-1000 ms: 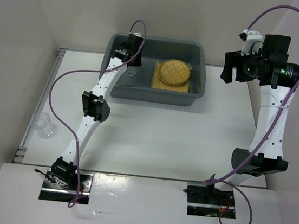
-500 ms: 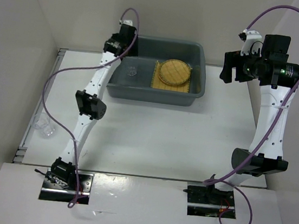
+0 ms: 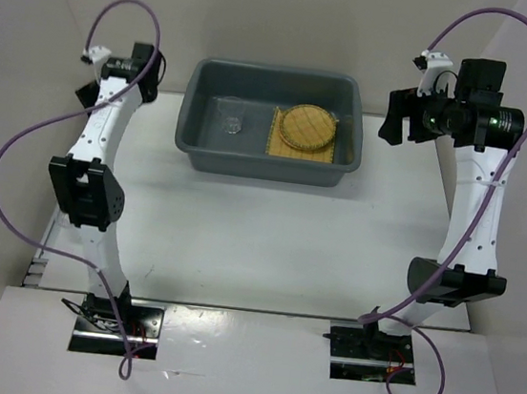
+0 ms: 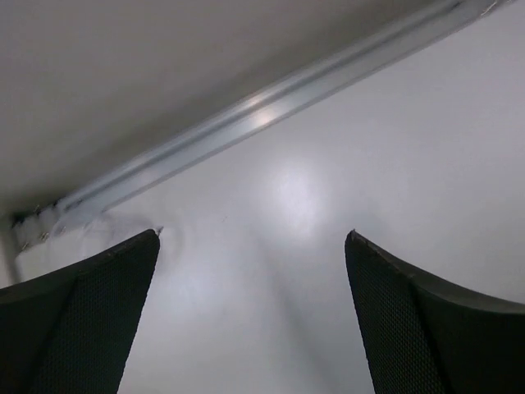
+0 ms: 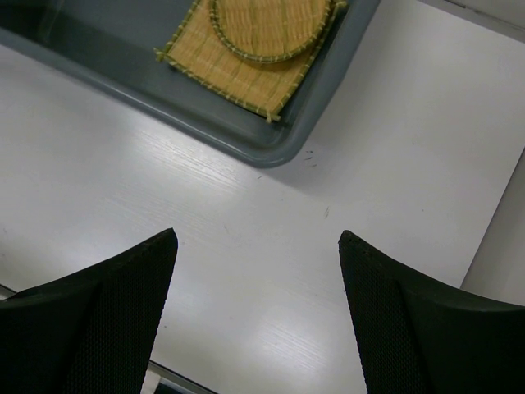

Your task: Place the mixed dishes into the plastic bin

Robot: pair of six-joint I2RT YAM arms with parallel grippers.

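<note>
The dark grey plastic bin [image 3: 248, 164] stands at the back middle of the table. Inside it on the right lies a square yellow woven mat [image 3: 277, 146] with a round woven disc [image 3: 308, 126] on top, and a small clear cup [image 3: 231, 122] sits on the left of its floor. My left gripper [image 3: 92, 89] hangs open and empty left of the bin, and its wrist view shows the left gripper [image 4: 253, 238] over bare table. My right gripper [image 3: 395, 117] is raised just right of the bin, open and empty. In the right wrist view the right gripper [image 5: 257, 238] hangs over white table beyond the bin's corner [image 5: 271, 148], mat [image 5: 238, 70] and disc [image 5: 271, 25].
A metal rail [image 3: 82, 151] runs along the table's left edge and shows as a bright strip [image 4: 246, 123] in the left wrist view. White walls close in the left, back and right sides. My left arm's elbow [image 3: 86, 193] stands over the left part of the table.
My left arm has swung left out of the bin and its jaws have opened wide. The clear cup stays on the bin floor. The right arm has barely moved.
</note>
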